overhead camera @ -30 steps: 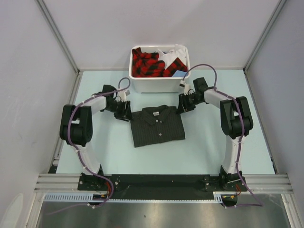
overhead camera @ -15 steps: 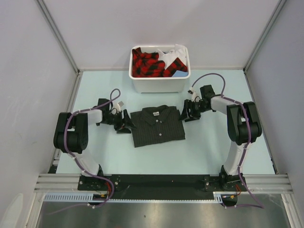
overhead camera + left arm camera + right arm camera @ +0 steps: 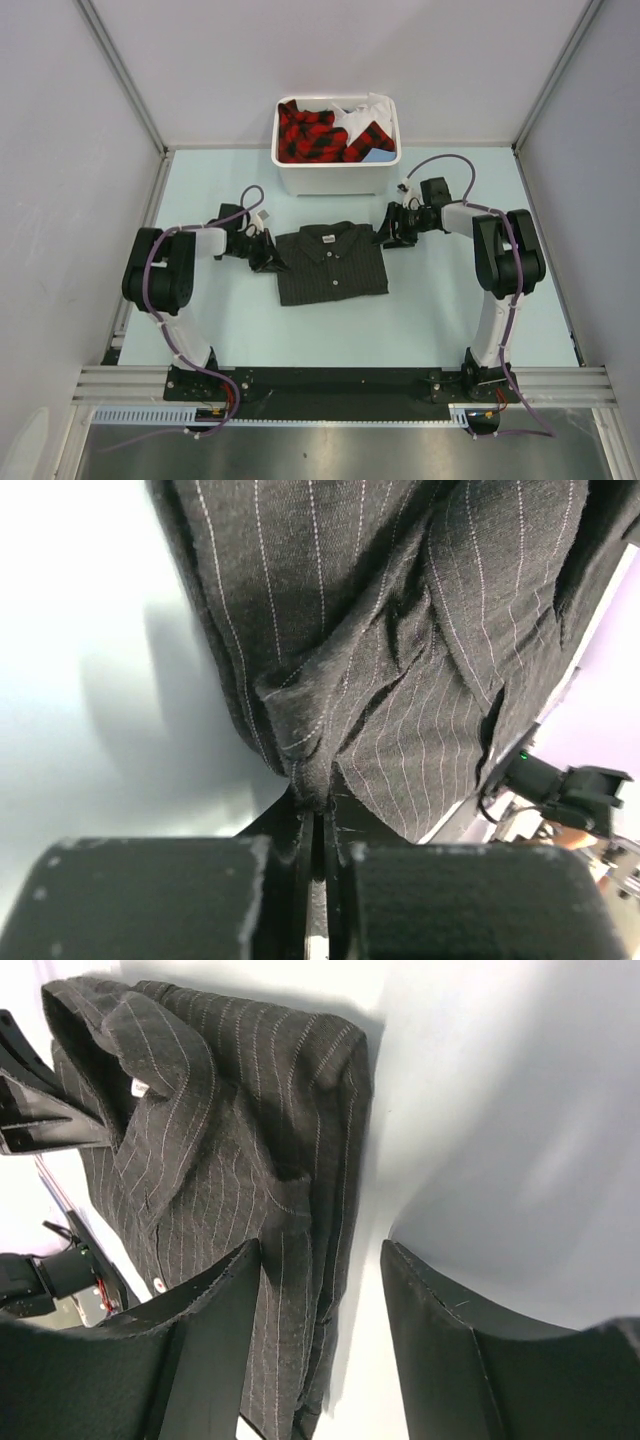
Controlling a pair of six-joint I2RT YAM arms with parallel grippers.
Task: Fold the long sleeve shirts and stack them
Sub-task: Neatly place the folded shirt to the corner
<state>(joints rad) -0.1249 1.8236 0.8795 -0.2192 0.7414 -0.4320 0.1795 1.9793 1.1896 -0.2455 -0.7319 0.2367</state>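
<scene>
at opposite edges of the shirt [image 3: 332, 265] — left gripper [image 3: 271, 262] pinches cloth, right gripper [image 3: 389, 238] straddles, jaws spread.

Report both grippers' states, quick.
Left gripper: shut, pinching the pinstriped shirt at its edge.
Right gripper: open, astride the shirt's opposite edge, not clamped.

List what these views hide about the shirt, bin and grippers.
- Top view: sleeves of the pinstriped shirt, hidden under its folded body.
- Top view: lower contents of the bin, under the plaid cloth.
- Left wrist view: how much cloth the shut left gripper pinches, between its fingers.
- Right wrist view: whether the open right gripper touches the shirt.
</scene>
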